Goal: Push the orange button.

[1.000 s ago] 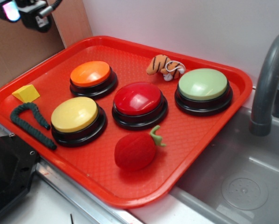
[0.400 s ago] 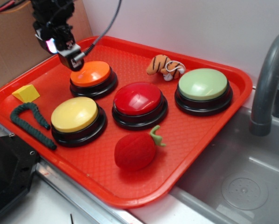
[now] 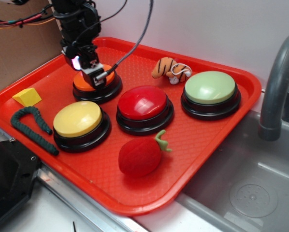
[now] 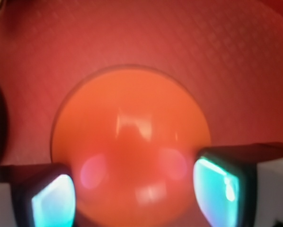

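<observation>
The orange button (image 3: 80, 81), a glossy orange dome on a black base, sits at the back left of the red tray (image 3: 135, 205). My gripper (image 3: 95, 76) is right down on its top, pointing down from the black arm, and covers the middle of the dome. In the wrist view the orange button (image 4: 132, 127) fills the centre. My gripper (image 4: 137, 194) is open, and the two cyan-lit fingertips (image 4: 54, 201) stand wide apart on either side of the dome. Whether they touch the dome I cannot tell.
Also on the tray are a yellow button (image 3: 78, 118), a red button (image 3: 143, 102), a green button (image 3: 210, 87), a red plush strawberry (image 3: 140, 155), a striped toy (image 3: 171, 69), a yellow wedge (image 3: 27, 96) and a dark green cord (image 3: 31, 126). A grey faucet (image 3: 279, 87) and a sink (image 3: 251, 188) lie to the right.
My gripper has come in from the upper left and dropped from beside the orange button's left edge to directly on top of it. Nothing else on the tray has moved.
</observation>
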